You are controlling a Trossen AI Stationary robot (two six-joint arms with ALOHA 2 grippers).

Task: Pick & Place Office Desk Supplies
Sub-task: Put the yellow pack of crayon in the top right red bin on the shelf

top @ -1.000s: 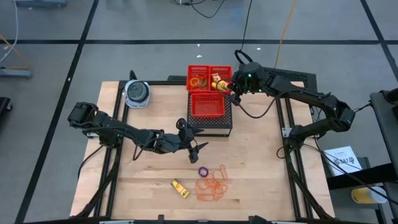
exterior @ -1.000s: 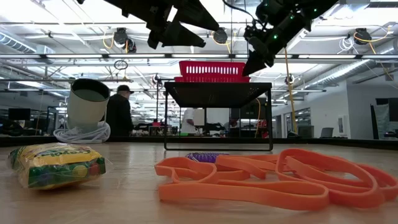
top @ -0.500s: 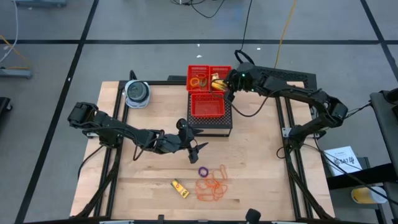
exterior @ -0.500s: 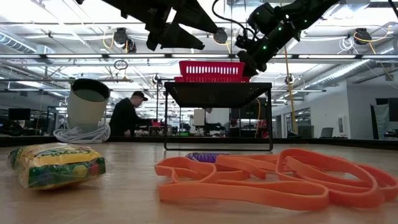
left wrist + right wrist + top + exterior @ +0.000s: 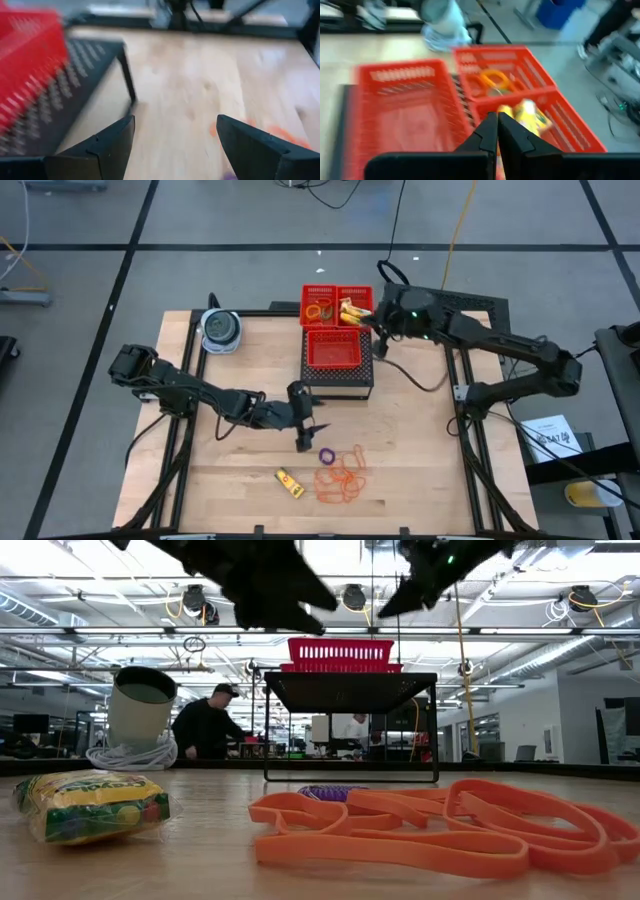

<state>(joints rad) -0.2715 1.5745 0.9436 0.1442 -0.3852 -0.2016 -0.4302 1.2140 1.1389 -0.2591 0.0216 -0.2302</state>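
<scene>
Yellow packet [image 5: 290,482] flat on the table [image 5: 420,460], long axis diagonal, one end toward the bands; at least two more packets lie in the back-right red basket [image 5: 357,290], three or more in all. One purple ring [image 5: 326,455] beside the tangled orange bands [image 5: 340,478], count unclear. Orange and green rings [image 5: 319,311] in the back-left basket. Left gripper [image 5: 303,442] spread wide, empty, just left of the purple ring. Right gripper [image 5: 377,330] pressed together, empty, at the baskets' right edge
</scene>
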